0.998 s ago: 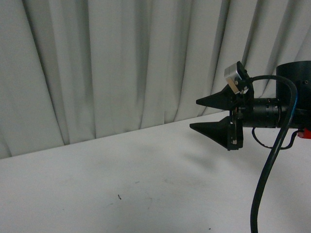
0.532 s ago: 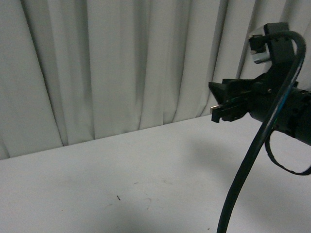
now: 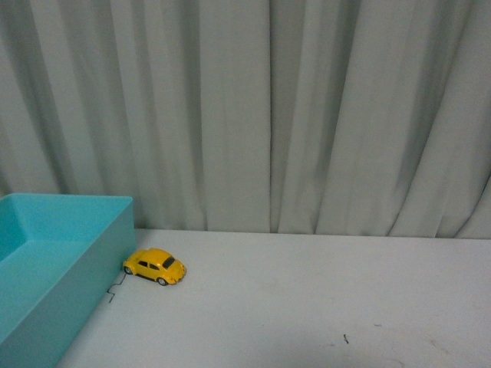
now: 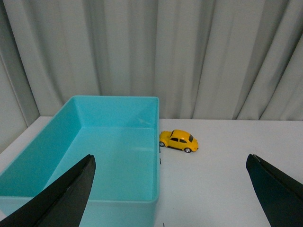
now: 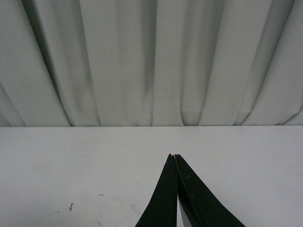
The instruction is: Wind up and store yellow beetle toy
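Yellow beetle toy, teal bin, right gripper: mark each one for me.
yellow beetle toy [image 3: 156, 266], front view, middle of its body.
teal bin [image 4: 113, 165], left wrist view, on its bare floor.
right gripper [image 5: 173, 157], right wrist view, at the tips of its closed jaws.

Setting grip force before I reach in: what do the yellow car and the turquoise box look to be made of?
Yellow car: a hard, smooth, fairly glossy yellow shell with dark windows. It could be painted metal or plastic; I cannot tell which from here. Turquoise box: it looks like moulded plastic, being one even colour with smooth satin walls, a faint sheen on the floor inside and rounded corners.
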`<state>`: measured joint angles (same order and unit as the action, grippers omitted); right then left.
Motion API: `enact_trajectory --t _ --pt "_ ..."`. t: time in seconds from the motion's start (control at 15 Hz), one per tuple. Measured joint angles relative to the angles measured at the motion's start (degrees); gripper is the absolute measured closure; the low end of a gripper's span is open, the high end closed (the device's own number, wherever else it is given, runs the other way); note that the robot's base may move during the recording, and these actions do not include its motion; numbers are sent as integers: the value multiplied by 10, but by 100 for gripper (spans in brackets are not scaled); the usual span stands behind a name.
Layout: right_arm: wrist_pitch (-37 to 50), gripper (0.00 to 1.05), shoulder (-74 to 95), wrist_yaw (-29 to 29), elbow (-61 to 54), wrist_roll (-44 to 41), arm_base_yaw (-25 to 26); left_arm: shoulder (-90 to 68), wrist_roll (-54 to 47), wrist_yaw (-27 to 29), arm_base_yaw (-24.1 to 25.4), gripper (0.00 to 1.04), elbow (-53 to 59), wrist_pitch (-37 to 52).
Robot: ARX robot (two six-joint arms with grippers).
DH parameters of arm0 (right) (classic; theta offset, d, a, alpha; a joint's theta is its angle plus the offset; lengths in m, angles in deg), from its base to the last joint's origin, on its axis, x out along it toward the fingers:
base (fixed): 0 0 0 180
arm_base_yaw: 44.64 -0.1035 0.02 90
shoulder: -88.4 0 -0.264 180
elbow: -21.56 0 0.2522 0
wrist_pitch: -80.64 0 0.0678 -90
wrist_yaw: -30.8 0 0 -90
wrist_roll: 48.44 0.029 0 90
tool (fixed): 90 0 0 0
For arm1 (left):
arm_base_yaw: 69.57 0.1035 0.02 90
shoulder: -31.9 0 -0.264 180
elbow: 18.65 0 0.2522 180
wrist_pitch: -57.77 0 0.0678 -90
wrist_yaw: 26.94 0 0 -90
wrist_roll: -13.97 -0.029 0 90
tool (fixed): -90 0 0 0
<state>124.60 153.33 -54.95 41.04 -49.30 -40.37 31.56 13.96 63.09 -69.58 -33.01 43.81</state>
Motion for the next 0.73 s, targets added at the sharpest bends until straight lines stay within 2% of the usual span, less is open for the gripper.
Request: enact_trajectory --t 0.07,0.13,0.73 --pt "-19 103 -31 -32 -9 0 -29 0 0 0 0 7 0 0" --pt "-41 103 -67 -34 -18 0 -44 0 0 0 0 7 0 0" --pt "-282 103 -350 -42 -51 0 -43 0 0 0 0 7 0 0"
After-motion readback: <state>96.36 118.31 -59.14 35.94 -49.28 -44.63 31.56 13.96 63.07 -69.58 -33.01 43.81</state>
